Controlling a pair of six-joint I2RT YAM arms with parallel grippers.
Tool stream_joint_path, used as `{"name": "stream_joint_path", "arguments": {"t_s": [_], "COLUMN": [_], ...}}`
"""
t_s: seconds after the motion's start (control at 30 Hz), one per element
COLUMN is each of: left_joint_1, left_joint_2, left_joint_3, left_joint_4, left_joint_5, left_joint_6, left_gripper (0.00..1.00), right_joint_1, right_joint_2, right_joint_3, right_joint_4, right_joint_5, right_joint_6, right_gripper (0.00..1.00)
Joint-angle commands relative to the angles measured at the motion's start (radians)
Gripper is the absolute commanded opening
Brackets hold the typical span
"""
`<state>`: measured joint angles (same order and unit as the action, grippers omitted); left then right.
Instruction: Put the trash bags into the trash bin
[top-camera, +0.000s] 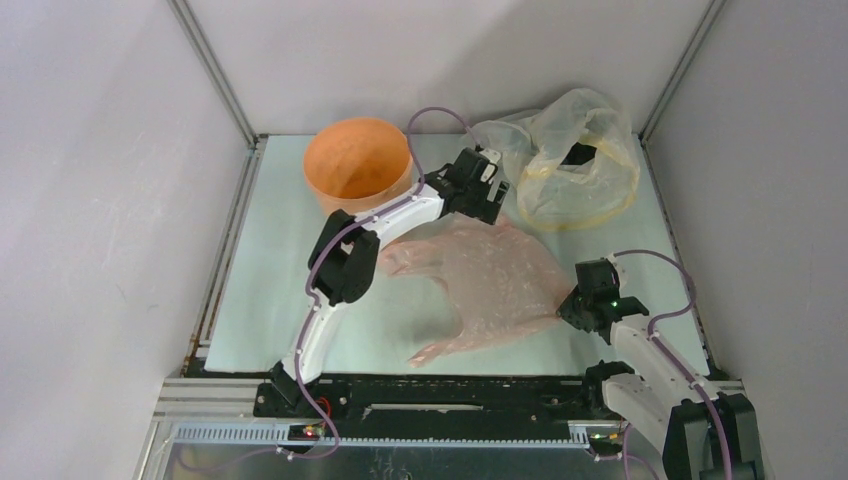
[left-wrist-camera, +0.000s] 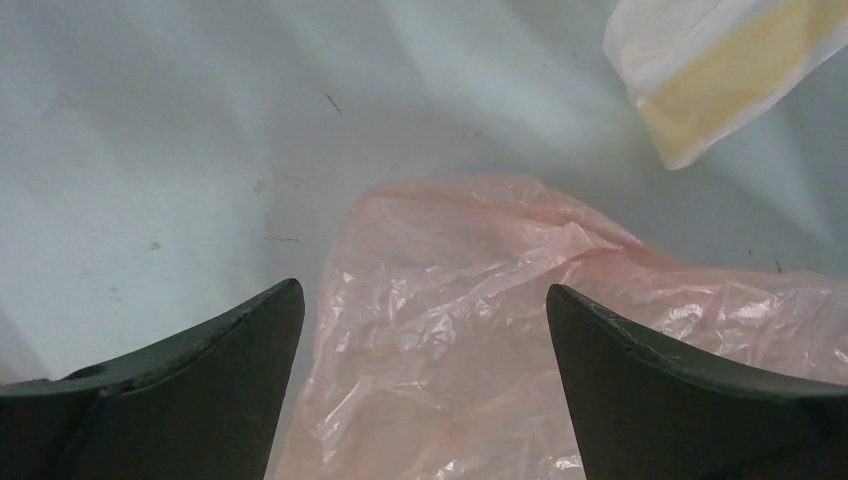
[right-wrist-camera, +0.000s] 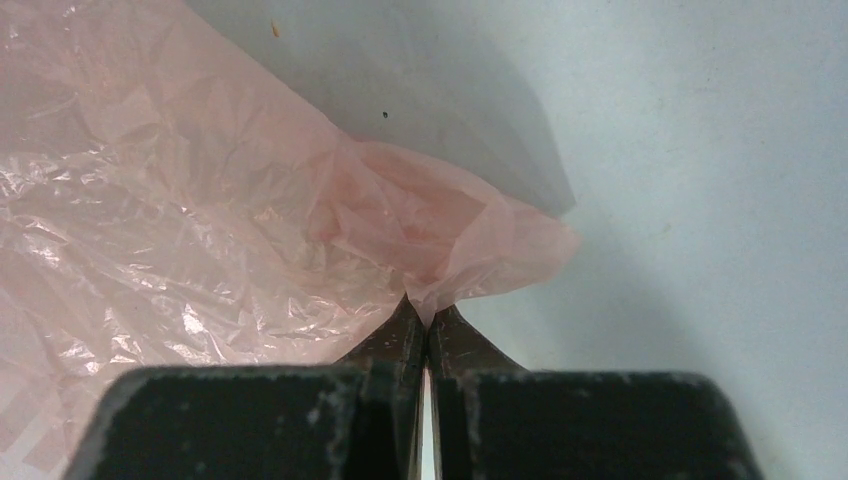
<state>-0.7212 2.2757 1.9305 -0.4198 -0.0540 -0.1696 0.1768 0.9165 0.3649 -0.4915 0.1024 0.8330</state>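
Observation:
The pale pink trash bag (top-camera: 490, 280) lies spread on the middle of the table. It also shows in the left wrist view (left-wrist-camera: 450, 330) and in the right wrist view (right-wrist-camera: 200, 230). The orange trash bin (top-camera: 357, 163) stands upright at the back left, with nothing showing inside it. My left gripper (top-camera: 487, 200) is open and hovers over the bag's far edge; the bag lies between and below its fingers (left-wrist-camera: 425, 300). My right gripper (top-camera: 572, 305) is shut on the bag's right corner, pinching a fold at its fingertips (right-wrist-camera: 428, 312).
A larger clear yellowish plastic bag (top-camera: 570, 160) with dark contents sits at the back right, just right of my left gripper; its edge shows in the left wrist view (left-wrist-camera: 720, 70). Grey walls enclose the table on three sides.

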Motion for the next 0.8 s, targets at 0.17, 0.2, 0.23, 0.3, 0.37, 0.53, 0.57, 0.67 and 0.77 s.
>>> {"name": "stream_joint_path", "arguments": {"t_s": [0.17, 0.2, 0.23, 0.3, 0.37, 0.53, 0.57, 0.67, 0.77], "left_joint_1": [0.006, 0.005, 0.004, 0.000, -0.001, -0.015, -0.022, -0.047, -0.065], "left_joint_2": [0.016, 0.015, 0.016, 0.024, 0.036, 0.053, 0.052, 0.026, -0.031], "left_joint_3": [-0.028, -0.041, -0.053, -0.069, -0.081, -0.102, -0.105, -0.136, -0.212], "left_joint_4": [0.013, 0.028, 0.046, 0.068, 0.078, 0.097, 0.100, 0.123, 0.200], "left_joint_5": [0.274, 0.301, 0.330, 0.361, 0.359, 0.367, 0.371, 0.370, 0.390], "left_joint_6": [-0.175, -0.191, -0.204, -0.228, -0.244, -0.255, -0.255, -0.252, -0.268], "left_gripper": [1.00, 1.00, 0.99, 0.99, 0.98, 0.87, 0.84, 0.75, 0.65], "right_joint_1": [-0.005, -0.004, -0.005, -0.003, -0.003, -0.003, -0.003, -0.002, -0.001], "right_joint_2": [-0.001, -0.001, -0.003, -0.011, -0.020, -0.043, -0.047, -0.057, -0.055], "right_joint_3": [0.033, 0.033, 0.032, 0.032, 0.033, 0.033, 0.033, 0.033, 0.045], "right_joint_4": [0.028, 0.031, 0.036, 0.043, 0.049, 0.074, 0.080, 0.109, 0.131], "right_joint_5": [-0.008, -0.015, -0.022, -0.037, -0.049, -0.091, -0.115, -0.161, -0.203], "right_joint_6": [-0.037, -0.041, -0.048, -0.059, -0.068, -0.099, -0.106, -0.127, -0.146], "right_gripper": [0.02, 0.02, 0.02, 0.02, 0.02, 0.03, 0.03, 0.03, 0.04]}}
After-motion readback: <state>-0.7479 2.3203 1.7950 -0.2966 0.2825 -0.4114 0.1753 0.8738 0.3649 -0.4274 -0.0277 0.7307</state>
